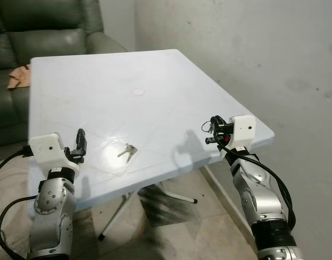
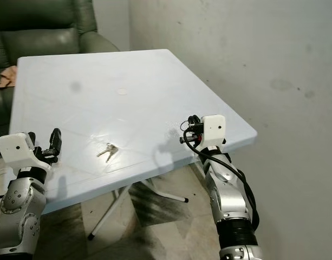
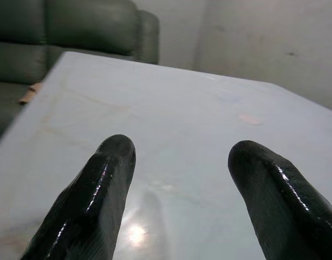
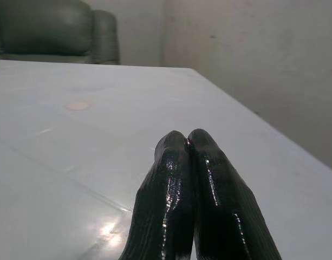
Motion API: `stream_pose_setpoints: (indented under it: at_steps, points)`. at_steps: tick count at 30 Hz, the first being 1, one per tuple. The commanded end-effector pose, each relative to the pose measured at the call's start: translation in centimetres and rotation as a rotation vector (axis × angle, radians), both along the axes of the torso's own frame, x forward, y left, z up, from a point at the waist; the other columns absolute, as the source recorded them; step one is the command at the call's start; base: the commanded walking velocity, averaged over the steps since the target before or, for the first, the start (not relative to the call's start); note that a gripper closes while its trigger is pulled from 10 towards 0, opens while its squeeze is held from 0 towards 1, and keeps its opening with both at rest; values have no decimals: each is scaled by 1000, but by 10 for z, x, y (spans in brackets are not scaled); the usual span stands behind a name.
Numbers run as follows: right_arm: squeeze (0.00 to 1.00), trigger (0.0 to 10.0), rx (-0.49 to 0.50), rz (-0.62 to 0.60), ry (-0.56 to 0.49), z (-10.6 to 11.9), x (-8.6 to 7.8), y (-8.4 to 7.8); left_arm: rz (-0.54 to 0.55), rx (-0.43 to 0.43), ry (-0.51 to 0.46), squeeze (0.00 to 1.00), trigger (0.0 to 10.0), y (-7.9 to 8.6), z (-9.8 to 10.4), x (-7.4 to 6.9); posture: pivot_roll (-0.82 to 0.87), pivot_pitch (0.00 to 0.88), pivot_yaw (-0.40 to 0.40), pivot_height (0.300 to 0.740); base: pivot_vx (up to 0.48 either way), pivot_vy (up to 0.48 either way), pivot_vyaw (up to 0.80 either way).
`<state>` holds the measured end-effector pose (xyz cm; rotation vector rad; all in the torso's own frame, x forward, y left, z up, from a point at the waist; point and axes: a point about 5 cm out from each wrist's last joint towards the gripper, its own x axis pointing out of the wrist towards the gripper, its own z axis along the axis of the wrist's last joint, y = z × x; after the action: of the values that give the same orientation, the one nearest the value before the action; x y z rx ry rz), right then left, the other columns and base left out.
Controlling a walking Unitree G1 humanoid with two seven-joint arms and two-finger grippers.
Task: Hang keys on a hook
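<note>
A small bunch of silver keys [image 1: 127, 151] lies flat on the pale blue table [image 1: 122, 97], near its front edge. My left gripper [image 1: 80, 142] hovers at the front left corner, a hand's width to the left of the keys. Its fingers [image 3: 103, 189] stand wide open with nothing between them. My right gripper [image 1: 212, 131] is over the table's front right edge, well to the right of the keys. Its fingers [image 4: 187, 162] are pressed shut, and nothing shows between them.
A dark green sofa [image 1: 46, 21] stands behind the table, with a brownish cloth [image 1: 17, 76] on its seat. A bare grey wall [image 1: 274, 54] runs along the right side. White folding legs [image 1: 155, 195] show under the table on a tiled floor.
</note>
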<state>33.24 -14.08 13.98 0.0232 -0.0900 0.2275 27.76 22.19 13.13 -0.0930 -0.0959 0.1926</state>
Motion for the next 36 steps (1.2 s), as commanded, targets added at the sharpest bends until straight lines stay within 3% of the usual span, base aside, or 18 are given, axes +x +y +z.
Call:
stream_pose_setpoints:
  at_steps: [1, 8, 11, 36]
  points:
    - [0, 10000, -4, 0, -28, 9, 1, 0, 6, 9, 12, 0, 10000, 2, 0, 0, -46, 0, -65, 732, 0, 0, -769]
    - [0, 10000, -5, -6, -23, 8, 1, -2, 11, 14, 12, 0, 10000, 3, 0, 0, -48, 0, -62, 732, 0, 0, -769]
    - [0, 10000, -4, -8, -22, 8, 0, -2, -1, -28, 10, 0, 10000, 3, -1, 0, -48, 0, -62, 732, 0, 0, -769]
    - [0, 10000, 4, -15, -19, 7, 0, -1, -10, 0, 18, 0, 10000, 4, 2, 1, -47, 0, -56, 732, 42, 0, -769]
